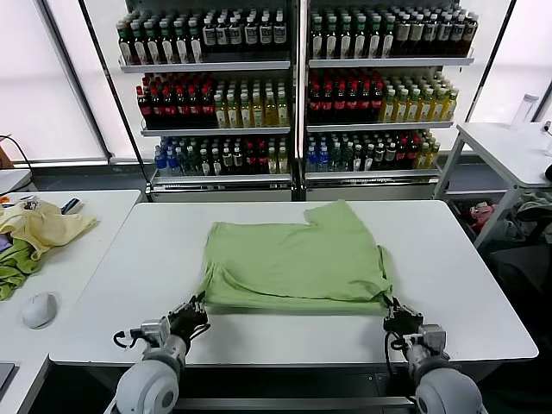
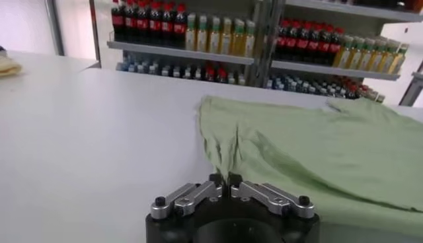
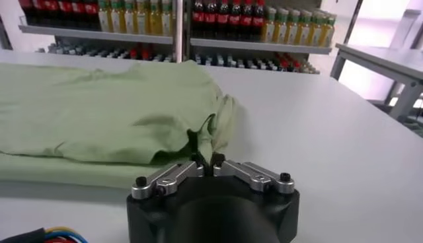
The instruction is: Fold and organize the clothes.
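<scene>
The light green polo shirt (image 1: 297,263) lies partly folded in the middle of the white table (image 1: 466,285). No collar, buttons or print show. My left gripper (image 1: 197,308) is shut on the shirt's near left corner; in the left wrist view my left gripper (image 2: 225,180) pinches a gathered fold of the shirt (image 2: 317,152). My right gripper (image 1: 395,311) is shut on the near right corner; in the right wrist view my right gripper (image 3: 207,160) pinches the bunched edge of the shirt (image 3: 99,105). Both corners sit near the table's front edge.
A side table on the left holds a pale yellow garment (image 1: 43,226), a darker green cloth (image 1: 15,272) and a white mouse (image 1: 39,309). Shelves of bottles (image 1: 293,86) stand behind the table. Another white table (image 1: 509,147) stands at the right.
</scene>
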`<action>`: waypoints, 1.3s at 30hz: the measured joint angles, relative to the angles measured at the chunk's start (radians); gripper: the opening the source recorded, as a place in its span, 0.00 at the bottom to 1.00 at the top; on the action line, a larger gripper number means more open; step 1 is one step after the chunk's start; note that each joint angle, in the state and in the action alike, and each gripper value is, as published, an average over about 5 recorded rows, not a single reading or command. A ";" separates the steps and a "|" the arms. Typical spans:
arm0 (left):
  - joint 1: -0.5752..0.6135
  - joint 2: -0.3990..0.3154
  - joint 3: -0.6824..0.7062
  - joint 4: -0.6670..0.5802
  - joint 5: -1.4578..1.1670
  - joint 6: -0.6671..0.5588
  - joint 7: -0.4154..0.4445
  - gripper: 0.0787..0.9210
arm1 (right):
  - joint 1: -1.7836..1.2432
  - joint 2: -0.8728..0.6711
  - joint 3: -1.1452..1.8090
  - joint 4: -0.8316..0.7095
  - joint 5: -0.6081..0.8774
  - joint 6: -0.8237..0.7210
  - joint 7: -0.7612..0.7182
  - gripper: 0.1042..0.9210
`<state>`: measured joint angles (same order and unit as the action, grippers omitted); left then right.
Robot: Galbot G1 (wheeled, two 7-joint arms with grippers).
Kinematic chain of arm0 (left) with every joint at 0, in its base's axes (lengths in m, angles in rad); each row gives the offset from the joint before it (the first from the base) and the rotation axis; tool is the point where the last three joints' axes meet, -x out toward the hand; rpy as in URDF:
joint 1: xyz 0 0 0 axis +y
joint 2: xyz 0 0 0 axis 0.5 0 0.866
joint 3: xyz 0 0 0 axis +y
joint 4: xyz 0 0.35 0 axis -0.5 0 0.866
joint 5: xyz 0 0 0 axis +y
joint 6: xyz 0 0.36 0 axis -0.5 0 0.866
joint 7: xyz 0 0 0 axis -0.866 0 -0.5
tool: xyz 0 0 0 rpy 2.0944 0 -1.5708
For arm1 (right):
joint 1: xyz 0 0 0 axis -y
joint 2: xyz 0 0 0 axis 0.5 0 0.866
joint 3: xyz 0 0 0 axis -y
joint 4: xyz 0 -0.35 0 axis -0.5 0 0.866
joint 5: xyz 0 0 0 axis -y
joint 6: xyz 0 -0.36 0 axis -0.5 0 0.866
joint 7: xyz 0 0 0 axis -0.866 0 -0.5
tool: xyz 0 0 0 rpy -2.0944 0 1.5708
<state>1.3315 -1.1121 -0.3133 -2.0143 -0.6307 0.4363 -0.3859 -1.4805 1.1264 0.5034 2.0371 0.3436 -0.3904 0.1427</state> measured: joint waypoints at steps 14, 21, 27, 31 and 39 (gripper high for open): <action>0.194 0.037 -0.051 -0.164 0.083 0.027 0.006 0.33 | -0.135 -0.003 0.047 0.160 -0.069 0.021 -0.022 0.39; 0.179 0.065 -0.069 -0.169 0.077 0.017 0.000 0.57 | -0.056 -0.036 0.023 0.149 -0.042 0.040 -0.009 0.65; 0.075 0.079 -0.051 -0.107 0.039 0.002 0.007 0.77 | 0.125 -0.052 -0.056 0.039 0.009 0.033 0.011 0.84; -0.029 0.073 -0.025 -0.033 0.018 -0.001 0.018 0.86 | 0.277 -0.053 -0.128 -0.073 0.052 0.022 0.024 0.88; -0.258 0.052 0.041 0.157 -0.005 0.012 0.038 0.88 | 0.557 -0.030 -0.275 -0.319 0.117 -0.009 0.044 0.88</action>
<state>1.0734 -1.0600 -0.2726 -1.8573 -0.6354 0.4478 -0.3476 -0.9237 1.0961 0.2282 1.7177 0.4602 -0.3994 0.1868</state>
